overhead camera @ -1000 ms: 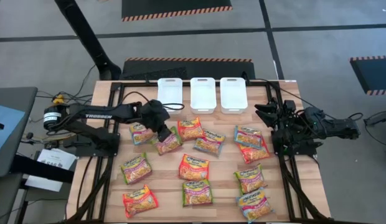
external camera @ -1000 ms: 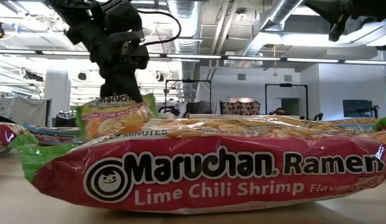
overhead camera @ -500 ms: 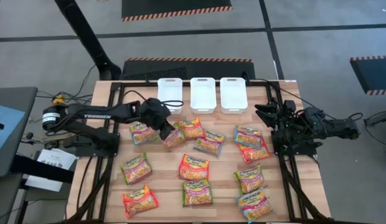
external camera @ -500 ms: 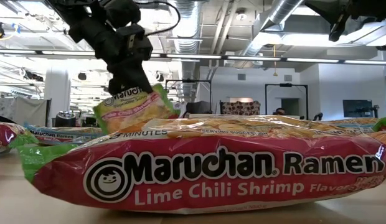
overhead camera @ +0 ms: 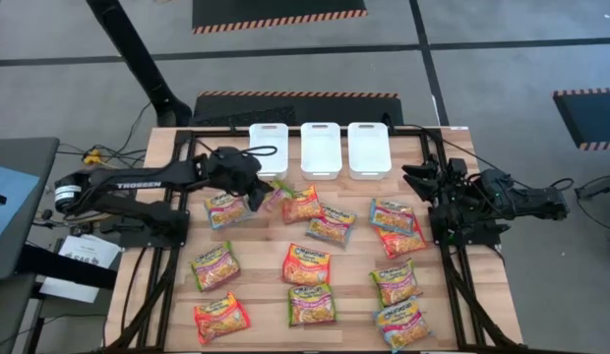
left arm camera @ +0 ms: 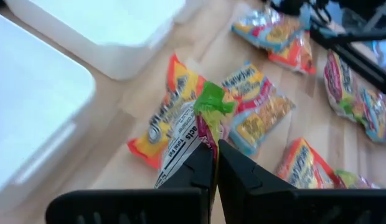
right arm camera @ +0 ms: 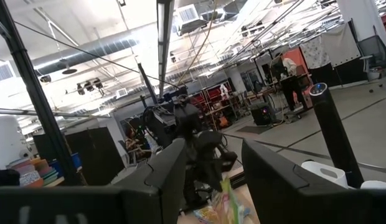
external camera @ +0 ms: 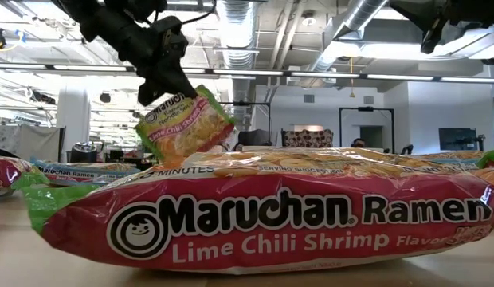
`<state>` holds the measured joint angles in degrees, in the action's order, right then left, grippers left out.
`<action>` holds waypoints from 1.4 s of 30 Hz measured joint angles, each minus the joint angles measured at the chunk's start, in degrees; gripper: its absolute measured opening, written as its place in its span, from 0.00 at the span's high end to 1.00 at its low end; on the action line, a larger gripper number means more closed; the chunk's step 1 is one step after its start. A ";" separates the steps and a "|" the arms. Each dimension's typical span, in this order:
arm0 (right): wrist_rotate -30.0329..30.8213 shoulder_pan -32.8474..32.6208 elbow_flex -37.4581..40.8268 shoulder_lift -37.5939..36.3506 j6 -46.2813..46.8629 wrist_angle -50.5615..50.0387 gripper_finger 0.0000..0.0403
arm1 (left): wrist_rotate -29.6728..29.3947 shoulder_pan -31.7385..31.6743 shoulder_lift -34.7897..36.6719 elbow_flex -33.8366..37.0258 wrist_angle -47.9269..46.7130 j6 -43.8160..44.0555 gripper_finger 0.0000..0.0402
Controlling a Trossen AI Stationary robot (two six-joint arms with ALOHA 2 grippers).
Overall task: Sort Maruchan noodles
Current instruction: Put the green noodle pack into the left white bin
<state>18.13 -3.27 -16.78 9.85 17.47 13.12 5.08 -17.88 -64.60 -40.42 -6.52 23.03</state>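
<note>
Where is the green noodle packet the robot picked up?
The green-edged packet hangs in the air, pinched in the left gripper, on the table's left side just in front of the leftmost white bin, beside an orange packet.

One green-edged Maruchan packet [overhead camera: 272, 195] hangs tilted above the table, pinched at one edge, near the far left white bin. The other packets [overhead camera: 307, 265] lie flat, scattered across the wooden table in loose rows, green-, orange- and blue-edged with yellowish centres. Nearest the low camera lies a red Lime Chili Shrimp packet [external camera: 263, 219].
</note>
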 joint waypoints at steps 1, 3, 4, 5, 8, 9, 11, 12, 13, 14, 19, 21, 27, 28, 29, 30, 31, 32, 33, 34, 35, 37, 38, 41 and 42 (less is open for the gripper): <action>0.00 0.00 0.00 0.00 0.00 -0.11 0.55 | -0.76 -0.16 0.72 0.00 -0.07 -0.23 1.00; 0.00 0.00 0.00 0.00 0.00 -0.48 0.55 | -2.62 -0.51 2.32 0.00 0.04 -0.92 1.00; 0.00 0.00 0.00 0.00 0.00 -0.62 0.55 | -3.63 -0.74 3.09 0.00 0.05 -1.35 1.00; 0.00 0.00 0.00 0.00 0.00 -0.71 0.55 | -4.61 -0.96 3.84 0.00 0.04 -1.67 1.00; 0.00 0.00 0.00 0.02 0.00 -0.72 0.55 | -7.41 -1.84 5.95 0.00 0.69 -3.08 1.00; 0.00 0.00 0.00 0.02 0.00 -0.72 0.55 | -8.33 -2.16 6.60 0.00 1.18 -3.62 1.00; 0.00 0.00 0.00 0.02 0.00 -0.72 0.55 | -10.13 -2.84 7.74 0.00 2.67 -4.90 1.00; 0.00 0.00 0.00 0.01 0.00 -0.72 0.55 | -10.81 -3.24 8.17 0.00 3.57 -5.54 1.00; 0.00 0.00 0.00 0.02 0.00 -0.72 0.55 | -11.44 -3.72 8.62 0.00 4.40 -6.13 1.00; 0.00 0.00 0.00 0.02 0.00 -0.72 0.55 | -11.85 -4.30 8.96 0.00 5.27 -6.72 1.00; 0.00 0.00 0.00 0.01 0.00 -0.71 0.55 | -13.67 -7.34 9.57 0.00 8.54 -10.06 1.00; 0.00 0.00 0.00 0.02 0.00 -0.71 0.55 | -14.02 -8.77 9.57 0.00 9.75 -11.52 1.00; 0.00 0.00 0.00 0.01 0.02 -0.70 0.55 | -14.37 -12.95 8.99 -2.96 8.79 -16.47 1.00; 0.00 0.00 0.00 0.02 0.02 -0.70 0.55 | -14.36 -13.73 8.63 -4.25 7.58 -17.90 1.00; 0.00 0.00 0.00 0.00 0.02 -0.70 0.55 | -14.38 -14.43 8.07 -5.72 6.48 -19.29 1.00; 0.00 0.00 0.00 0.00 0.02 -0.70 0.55 | -14.36 -15.28 7.47 -7.08 4.95 -20.56 1.00; 0.04 0.00 0.00 0.00 0.02 -0.70 0.55 | -14.34 -16.26 6.80 -8.35 3.05 -21.88 1.00; 0.19 0.00 0.00 0.00 0.02 -0.70 0.55 | -14.22 -17.34 6.00 -9.63 1.32 -22.96 1.00; 0.57 0.00 0.00 0.01 0.02 -0.70 0.55 | -13.81 -18.44 4.96 -11.01 -0.15 -24.07 1.00; 1.03 0.00 0.00 0.02 0.02 -0.70 0.55 | -13.10 -19.50 3.81 -12.42 -1.43 -25.11 1.00; 1.31 0.00 0.00 0.02 0.02 -0.70 0.55 | -12.55 -20.50 2.58 -14.00 -2.67 -26.07 1.00; 1.57 0.00 0.00 0.00 0.01 -0.70 0.55 | -11.50 -22.42 0.05 -17.03 -4.68 -28.24 1.00; 1.57 0.00 0.00 0.00 0.00 -0.70 0.55 | -11.25 -23.12 -1.39 -18.59 -5.80 -29.44 1.00; 1.57 0.00 0.00 0.01 0.00 -0.74 0.55 | -9.90 -24.92 -6.27 -23.51 -8.28 -32.54 1.00; 1.57 0.00 0.00 0.00 0.00 -0.77 0.55 | -9.36 -25.55 -7.83 -25.05 -9.23 -33.21 1.00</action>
<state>19.70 -3.27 -16.78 9.85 17.47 12.36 -4.28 -43.43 -72.43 -65.48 -15.75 -10.18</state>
